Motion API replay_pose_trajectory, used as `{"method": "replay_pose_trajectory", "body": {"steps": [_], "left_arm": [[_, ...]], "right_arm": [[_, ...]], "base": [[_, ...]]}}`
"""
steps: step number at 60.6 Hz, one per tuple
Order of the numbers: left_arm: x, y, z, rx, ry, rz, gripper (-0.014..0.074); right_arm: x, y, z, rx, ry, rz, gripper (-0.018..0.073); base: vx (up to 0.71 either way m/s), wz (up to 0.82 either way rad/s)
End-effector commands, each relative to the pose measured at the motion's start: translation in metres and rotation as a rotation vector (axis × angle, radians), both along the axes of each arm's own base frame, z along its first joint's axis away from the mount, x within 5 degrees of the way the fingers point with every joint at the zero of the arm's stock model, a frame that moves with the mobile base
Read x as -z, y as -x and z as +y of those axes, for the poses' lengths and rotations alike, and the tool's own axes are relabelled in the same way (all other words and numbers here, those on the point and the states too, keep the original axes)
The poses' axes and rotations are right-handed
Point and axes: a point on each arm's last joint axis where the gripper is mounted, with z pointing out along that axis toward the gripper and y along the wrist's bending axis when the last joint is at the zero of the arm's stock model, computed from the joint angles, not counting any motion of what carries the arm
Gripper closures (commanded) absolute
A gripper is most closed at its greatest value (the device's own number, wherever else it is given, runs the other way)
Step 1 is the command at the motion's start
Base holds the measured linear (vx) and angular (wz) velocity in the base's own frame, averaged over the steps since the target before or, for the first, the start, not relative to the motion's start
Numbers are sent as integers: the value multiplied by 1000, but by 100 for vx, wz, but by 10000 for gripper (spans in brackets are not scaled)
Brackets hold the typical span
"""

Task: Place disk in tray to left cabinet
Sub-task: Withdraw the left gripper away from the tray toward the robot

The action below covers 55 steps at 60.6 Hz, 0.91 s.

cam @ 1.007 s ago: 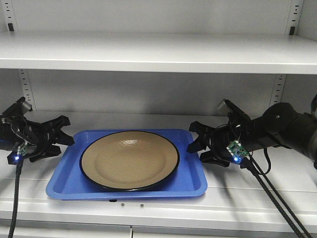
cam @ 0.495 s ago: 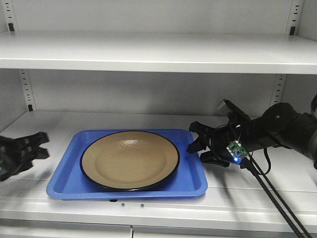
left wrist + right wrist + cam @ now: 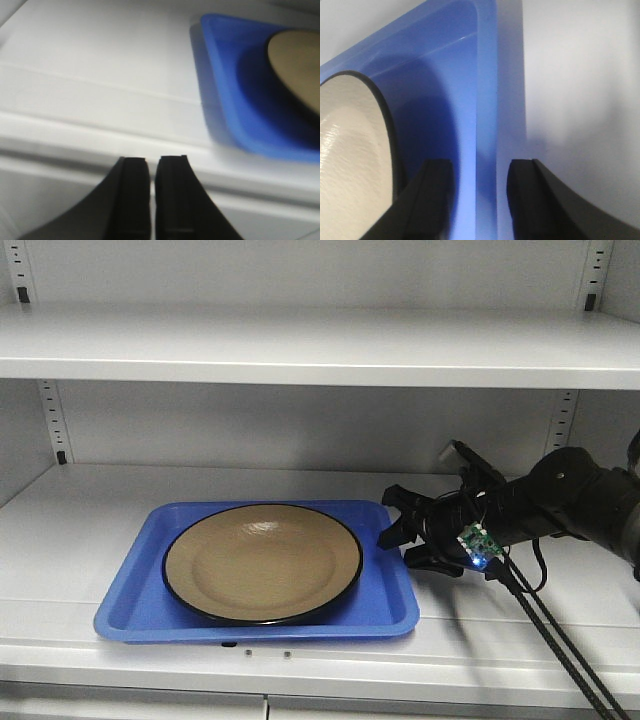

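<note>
The tan disk with a thin black rim lies flat in the blue tray. The tray rests on the lower shelf of the grey-white left cabinet. My right gripper is open at the tray's right edge. In the right wrist view the right gripper straddles the tray rim without clamping it, with the disk to its left. My left gripper is shut and empty. It is moving at the shelf's front edge, left of the tray and disk, and is out of the front view.
An upper shelf runs across above the tray. Slotted peg strips line the back corners. The right arm's cables hang down over the shelf's front edge.
My left gripper has drawn back from the tray's left edge and left the front view. The right arm, tray and disk have not moved.
</note>
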Motion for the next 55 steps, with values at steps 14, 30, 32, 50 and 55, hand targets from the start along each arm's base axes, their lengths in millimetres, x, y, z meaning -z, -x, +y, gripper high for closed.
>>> {"method": "replay_pose_trajectory", "body": {"steps": [14, 30, 32, 50, 55], "left_arm": [[42, 67, 5, 1, -184, -183, 605], [95, 112, 7, -57, -204, -387, 603], [102, 116, 7, -61, -187, -417, 603], [112, 128, 3, -3, -146, -407, 603], [112, 128, 3, -3, -141, -408, 603]], "right_arm": [[-40, 6, -2, 31, -44, -118, 219], [-40, 6, -2, 31, -44, -118, 219], [-40, 6, -2, 31, -44, -118, 219], [-38, 7, -1, 20, -46, -102, 219], [-38, 7, -1, 18, -46, -99, 219]], "base": [[0, 0], [0, 0], [0, 0], [0, 0], [0, 0]]}}
